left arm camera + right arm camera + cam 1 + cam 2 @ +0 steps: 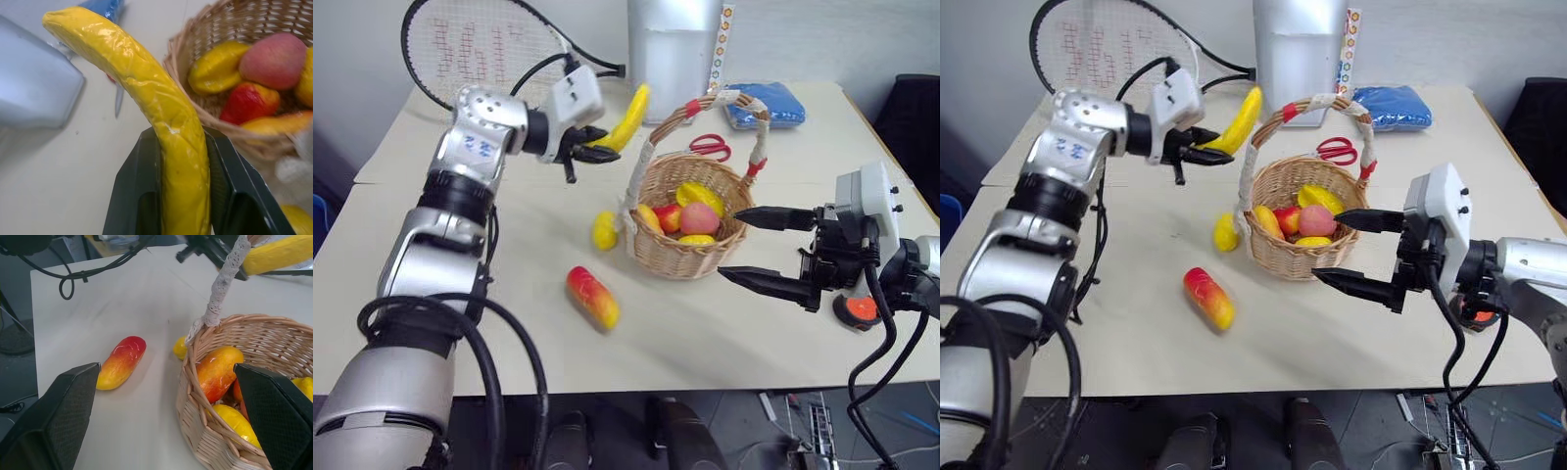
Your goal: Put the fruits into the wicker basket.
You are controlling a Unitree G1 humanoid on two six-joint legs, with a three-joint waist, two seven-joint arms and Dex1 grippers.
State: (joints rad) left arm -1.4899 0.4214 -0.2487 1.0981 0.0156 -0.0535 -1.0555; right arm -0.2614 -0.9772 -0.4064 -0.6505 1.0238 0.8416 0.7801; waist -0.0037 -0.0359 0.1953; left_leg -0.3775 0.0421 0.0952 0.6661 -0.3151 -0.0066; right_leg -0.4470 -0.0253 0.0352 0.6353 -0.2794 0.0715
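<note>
table (705, 333); on it: wicker basket (690, 250); mango (592, 297); lemon (604, 230); scissors (710, 147)

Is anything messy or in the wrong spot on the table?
A little. The mango and the lemon lie loose on the table outside the wicker basket. The banana is in the left gripper.

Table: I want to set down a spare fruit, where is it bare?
Bare: the table front edge, right of the mango and below the basket; also the left side under the left hand holding the banana. Crowded: the back, with racket, scissors, blue cloth.
</note>
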